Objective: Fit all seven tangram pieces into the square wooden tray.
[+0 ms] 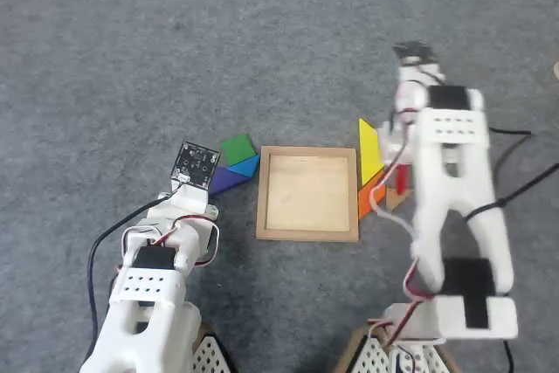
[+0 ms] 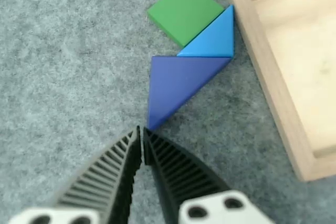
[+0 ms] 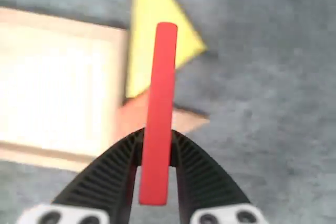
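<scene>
Though beside tray [image 1: 307, 235], orange piece [image 1: 368, 203] near red piece [image 3: 160, 93]

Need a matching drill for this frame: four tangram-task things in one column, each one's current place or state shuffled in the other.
1 red flat piece
2 square wooden tray
3 dark blue triangle
4 yellow flat piece

a holds no pieces
b clamped in the right gripper
c lies flat beside the tray, on the right gripper's side
d corner at the shut left gripper's tips

Pairs: 1-b, 2-a, 3-d, 4-c
</scene>
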Robot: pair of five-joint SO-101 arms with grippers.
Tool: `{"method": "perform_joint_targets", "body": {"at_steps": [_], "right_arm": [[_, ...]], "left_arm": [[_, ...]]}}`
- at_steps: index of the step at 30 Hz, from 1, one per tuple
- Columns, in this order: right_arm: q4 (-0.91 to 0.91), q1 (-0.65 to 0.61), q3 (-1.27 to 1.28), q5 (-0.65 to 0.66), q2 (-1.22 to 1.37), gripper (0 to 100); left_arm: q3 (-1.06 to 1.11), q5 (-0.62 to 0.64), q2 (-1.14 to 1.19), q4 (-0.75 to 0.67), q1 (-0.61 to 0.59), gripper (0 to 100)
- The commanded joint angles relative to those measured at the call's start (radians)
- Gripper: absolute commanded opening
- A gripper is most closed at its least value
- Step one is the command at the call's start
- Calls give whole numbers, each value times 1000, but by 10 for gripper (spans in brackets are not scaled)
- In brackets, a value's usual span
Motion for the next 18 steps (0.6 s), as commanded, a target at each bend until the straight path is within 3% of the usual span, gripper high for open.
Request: {"method": "perform_joint_targets", "body": {"at_steps": [1,4,12,18], "right_arm": [[13,-140,-29,-110,-84,8],[2,-240,-28,-187,-62,7],[-128,-369,-34,-178,117,7],[-239,-420,-29,-331,209,7]], "left_arm": [[-42,2,2,-15,0,14],[-42,2,2,-15,0,14],[-42,2,2,-15,0,14],[-42,2,2,-15,0,14]]}}
